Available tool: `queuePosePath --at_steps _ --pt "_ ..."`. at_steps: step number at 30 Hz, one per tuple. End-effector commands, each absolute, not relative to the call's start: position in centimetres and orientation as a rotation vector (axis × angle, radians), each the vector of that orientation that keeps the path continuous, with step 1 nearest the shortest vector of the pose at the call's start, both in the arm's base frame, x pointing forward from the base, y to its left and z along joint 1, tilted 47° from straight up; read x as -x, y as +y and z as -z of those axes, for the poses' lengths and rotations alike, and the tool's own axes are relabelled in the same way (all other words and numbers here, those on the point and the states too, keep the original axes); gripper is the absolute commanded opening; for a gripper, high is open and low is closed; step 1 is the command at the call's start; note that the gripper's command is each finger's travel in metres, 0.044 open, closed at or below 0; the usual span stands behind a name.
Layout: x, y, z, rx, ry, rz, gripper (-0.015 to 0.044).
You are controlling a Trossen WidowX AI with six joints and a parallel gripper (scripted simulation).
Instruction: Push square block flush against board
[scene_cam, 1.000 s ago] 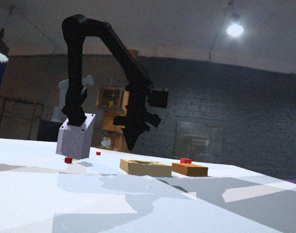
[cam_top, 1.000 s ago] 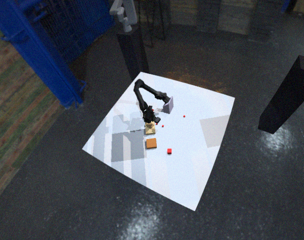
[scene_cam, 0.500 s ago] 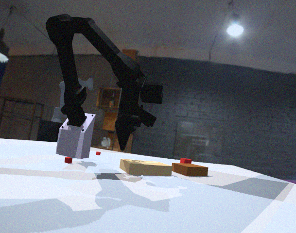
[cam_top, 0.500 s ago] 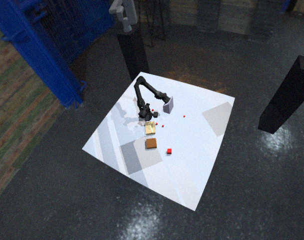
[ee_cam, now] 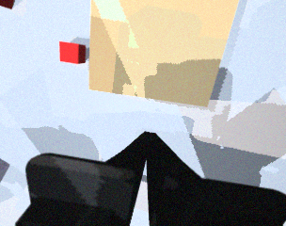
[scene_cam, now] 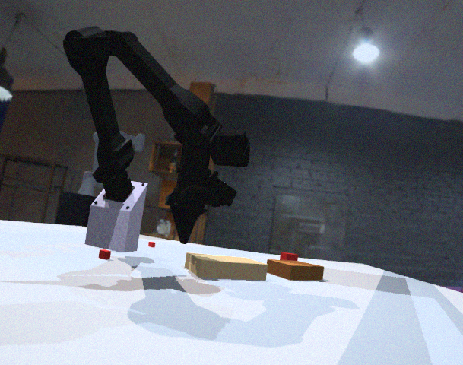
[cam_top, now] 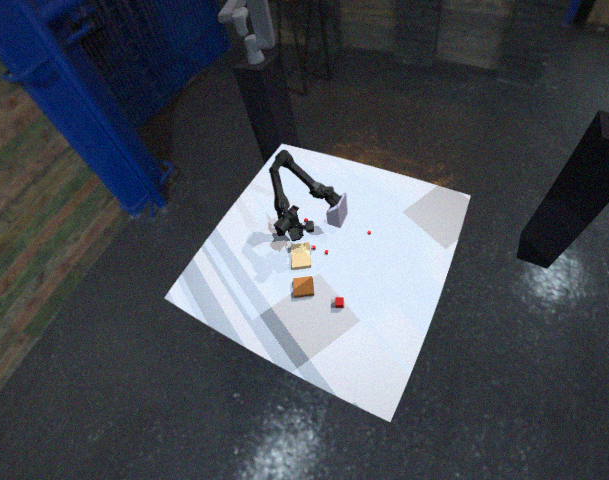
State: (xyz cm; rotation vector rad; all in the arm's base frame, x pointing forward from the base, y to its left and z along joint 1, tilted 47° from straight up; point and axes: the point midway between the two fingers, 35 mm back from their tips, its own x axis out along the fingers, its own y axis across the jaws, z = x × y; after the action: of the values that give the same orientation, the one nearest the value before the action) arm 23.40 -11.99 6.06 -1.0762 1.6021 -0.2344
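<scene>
The tan board (cam_top: 300,255) lies flat on the white mat, and the orange square block (cam_top: 302,286) lies beyond its far end with a small gap between them. Both also show in the exterior view, the board (scene_cam: 227,266) and the block (scene_cam: 295,269) apart. My gripper (cam_top: 295,235) is shut and empty and points down just off the board's end nearest the arm base. Its tips (scene_cam: 182,239) hang a little behind that end. In the wrist view the shut fingertips (ee_cam: 146,137) sit short of the board's edge (ee_cam: 162,47), not touching it.
The arm's grey base pedestal (cam_top: 337,210) stands behind. A larger red cube (cam_top: 339,302) sits right of the block. Small red cubes (cam_top: 326,252) lie near the board; one (ee_cam: 71,52) sits just left of it in the wrist view. Another small cube (cam_top: 369,232) lies farther right.
</scene>
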Motion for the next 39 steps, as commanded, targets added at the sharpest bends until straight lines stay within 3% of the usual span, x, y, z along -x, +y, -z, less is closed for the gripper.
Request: queuePosePath --at_steps 1,39 --pt "-23.1 -14.1 -3.9 1.077 1.621 0.224 0.0" --pt "-25.0 -14.7 -2.2 1.087 1.621 0.219 0.0"
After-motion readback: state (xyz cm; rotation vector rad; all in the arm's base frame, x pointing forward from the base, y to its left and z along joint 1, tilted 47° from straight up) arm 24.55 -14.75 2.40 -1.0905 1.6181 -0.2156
